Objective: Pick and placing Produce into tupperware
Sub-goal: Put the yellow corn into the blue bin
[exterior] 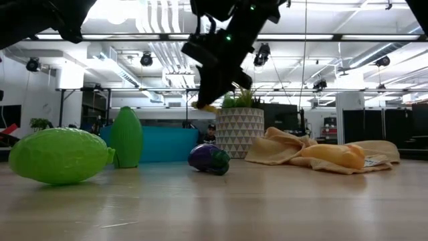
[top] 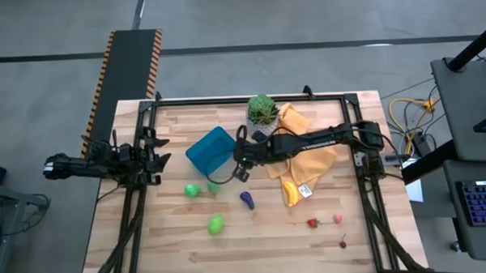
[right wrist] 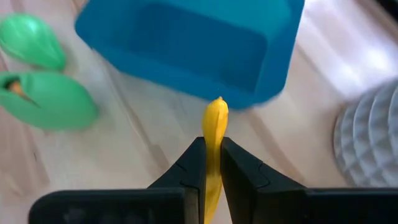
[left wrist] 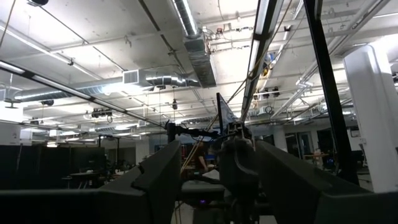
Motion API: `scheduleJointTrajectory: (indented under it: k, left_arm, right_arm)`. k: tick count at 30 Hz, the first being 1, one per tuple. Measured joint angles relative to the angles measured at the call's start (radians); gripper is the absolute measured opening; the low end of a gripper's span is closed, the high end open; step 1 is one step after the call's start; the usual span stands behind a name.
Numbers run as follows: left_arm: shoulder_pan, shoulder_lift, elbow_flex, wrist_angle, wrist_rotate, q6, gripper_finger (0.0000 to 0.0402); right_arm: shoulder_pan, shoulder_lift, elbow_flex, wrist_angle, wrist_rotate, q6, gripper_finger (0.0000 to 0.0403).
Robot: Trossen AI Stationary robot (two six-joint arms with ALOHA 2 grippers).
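Bench (top: 263, 241): your wooden work surface, carrying everything below.
Tupperware (top: 210, 151): you see the blue container left of centre, tilted; what shows of its inside holds nothing.
Cloth (top: 305, 163): yellow, crumpled to the right of the tupperware, under the right arm.
Plant pot (top: 262, 111): stands behind, near the tupperware's far corner.
Produce: two green pieces (top: 193, 189) in front of the tupperware, a third (top: 216, 226) nearer you; eggplant (top: 247, 199) between them and the cloth; tiny red ones (top: 312, 223) well to the right.
Right gripper (right wrist: 213, 163): just beside the tupperware's rim, pinching a thin yellow pepper.
Left gripper (left wrist: 214, 180): parked over the bench near its left edge, part-spread, holding nothing.
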Motion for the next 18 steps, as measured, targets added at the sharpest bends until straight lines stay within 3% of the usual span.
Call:
scheduleJointTrajectory:
  k: [11,18]
  left_arm:
    - [0.0,0.0,0.0,0.0,0.0,0.0,0.0193]
    - [0.0,0.0,0.0,0.0,0.0,0.0,0.0193]
  right_arm:
    - [-0.059,0.0,0.021,0.144,-0.018,-0.073,0.0033]
    - [-0.105,0.002,0.022,0.249,-0.09,-0.102,0.0033]
